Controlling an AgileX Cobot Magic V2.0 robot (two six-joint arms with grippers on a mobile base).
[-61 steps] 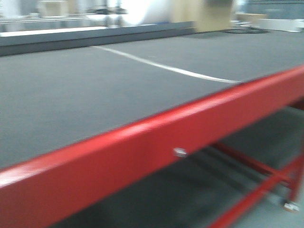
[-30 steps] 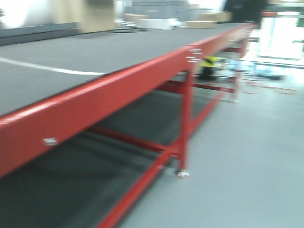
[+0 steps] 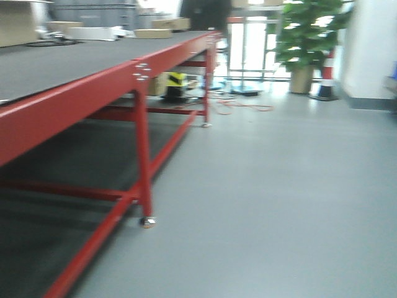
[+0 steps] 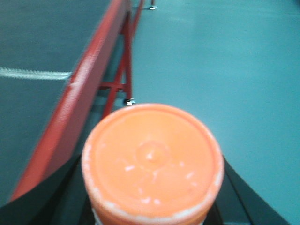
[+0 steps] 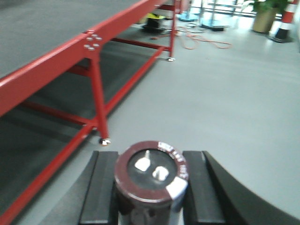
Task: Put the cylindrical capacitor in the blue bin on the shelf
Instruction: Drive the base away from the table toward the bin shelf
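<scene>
The cylindrical capacitor [image 5: 151, 172] is a dark brown can with a white stripe and two silvery terminals on its top. It stands upright between the black fingers [image 5: 99, 187] of my right gripper [image 5: 150, 192], which is shut on it. My left gripper [image 4: 152, 208] is shut on a container with a round orange cap [image 4: 152, 161]; only the dark finger edges [image 4: 44, 199] show beside it. The blue bin and the shelf are just in view at the right edge of the front view. Both grippers hang above the grey floor beside a red-framed table.
A long red-framed table [image 3: 74, 93] with a dark grey top runs along the left, its leg [image 3: 144, 167] on a caster. Grey floor [image 3: 279, 205] stretches to the right. Far off stand a potted plant [image 3: 304, 37], a striped cone [image 3: 325, 74], cables and glass doors.
The front view has swung right along the red table: the tabletop filled the frame before, and now the table's leg, the floor, the plant and the doors show.
</scene>
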